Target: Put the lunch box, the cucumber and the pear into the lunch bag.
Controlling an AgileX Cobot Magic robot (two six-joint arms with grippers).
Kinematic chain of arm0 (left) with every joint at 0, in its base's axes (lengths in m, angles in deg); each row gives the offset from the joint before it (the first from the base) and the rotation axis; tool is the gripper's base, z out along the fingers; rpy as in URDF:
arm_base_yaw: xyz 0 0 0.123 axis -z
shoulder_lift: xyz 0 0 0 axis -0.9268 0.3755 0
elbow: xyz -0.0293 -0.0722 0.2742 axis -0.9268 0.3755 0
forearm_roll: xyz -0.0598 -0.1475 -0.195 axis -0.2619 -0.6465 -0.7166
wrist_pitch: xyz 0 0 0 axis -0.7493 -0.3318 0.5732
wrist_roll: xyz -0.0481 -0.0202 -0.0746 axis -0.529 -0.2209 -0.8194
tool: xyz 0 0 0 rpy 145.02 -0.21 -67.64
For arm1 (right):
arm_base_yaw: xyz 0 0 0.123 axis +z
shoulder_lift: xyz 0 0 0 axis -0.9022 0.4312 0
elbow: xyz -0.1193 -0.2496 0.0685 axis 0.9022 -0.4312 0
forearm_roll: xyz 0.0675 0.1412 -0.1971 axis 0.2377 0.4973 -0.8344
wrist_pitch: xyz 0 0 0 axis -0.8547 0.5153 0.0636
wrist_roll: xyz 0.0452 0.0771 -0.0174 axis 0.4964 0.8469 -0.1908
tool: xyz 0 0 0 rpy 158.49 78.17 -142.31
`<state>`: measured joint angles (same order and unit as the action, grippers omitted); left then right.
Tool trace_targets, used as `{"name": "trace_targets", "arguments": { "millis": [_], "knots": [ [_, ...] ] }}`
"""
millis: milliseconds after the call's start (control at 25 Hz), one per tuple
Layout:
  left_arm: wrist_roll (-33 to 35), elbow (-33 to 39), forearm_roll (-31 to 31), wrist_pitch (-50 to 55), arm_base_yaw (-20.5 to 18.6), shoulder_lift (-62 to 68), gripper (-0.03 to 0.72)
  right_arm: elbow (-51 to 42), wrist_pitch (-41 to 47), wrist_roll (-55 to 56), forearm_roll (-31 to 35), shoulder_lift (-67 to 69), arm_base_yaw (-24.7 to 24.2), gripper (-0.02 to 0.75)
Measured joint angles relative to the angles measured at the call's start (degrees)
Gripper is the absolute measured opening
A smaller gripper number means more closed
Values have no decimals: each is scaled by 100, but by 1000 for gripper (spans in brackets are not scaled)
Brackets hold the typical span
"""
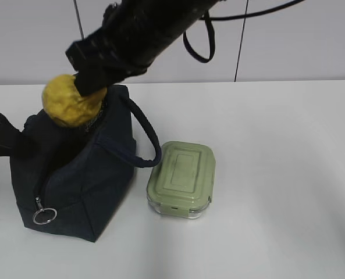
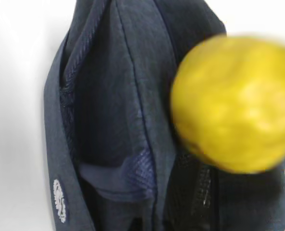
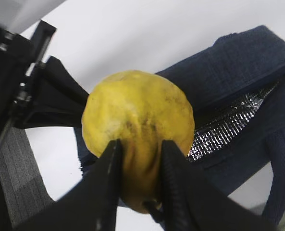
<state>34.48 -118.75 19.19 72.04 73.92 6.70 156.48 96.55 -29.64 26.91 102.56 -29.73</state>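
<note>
My right gripper [image 1: 89,87] reaches across from the upper right and is shut on the yellow pear [image 1: 67,104], holding it just above the open top of the navy lunch bag [image 1: 85,174]. In the right wrist view the black fingers [image 3: 108,178] clamp the pear [image 3: 137,110] over the bag's silver lining [image 3: 229,122]. My left gripper [image 1: 0,136] is at the bag's left rim, and in the right wrist view [image 3: 60,103] it looks shut on that rim. The left wrist view shows the bag [image 2: 108,96] and the pear [image 2: 233,101]. The lunch box [image 1: 182,174] sits right of the bag. The cucumber is out of view.
The bag's loop handle [image 1: 149,139] hangs toward the lunch box. A metal ring pull [image 1: 44,216] hangs at the bag's near end. White table [image 1: 288,174] stretches to the right, with a pale wall behind.
</note>
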Motion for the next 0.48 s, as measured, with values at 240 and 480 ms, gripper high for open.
{"name": "trace_targets", "arguments": {
  "millis": [240,480],
  "knots": [
    [0,0,5,6,0,0,3,0,84,55,-418,543,0,183],
    [1,0,5,6,0,0,3,13,84,-30,-320,565,0,397]
  ]
}}
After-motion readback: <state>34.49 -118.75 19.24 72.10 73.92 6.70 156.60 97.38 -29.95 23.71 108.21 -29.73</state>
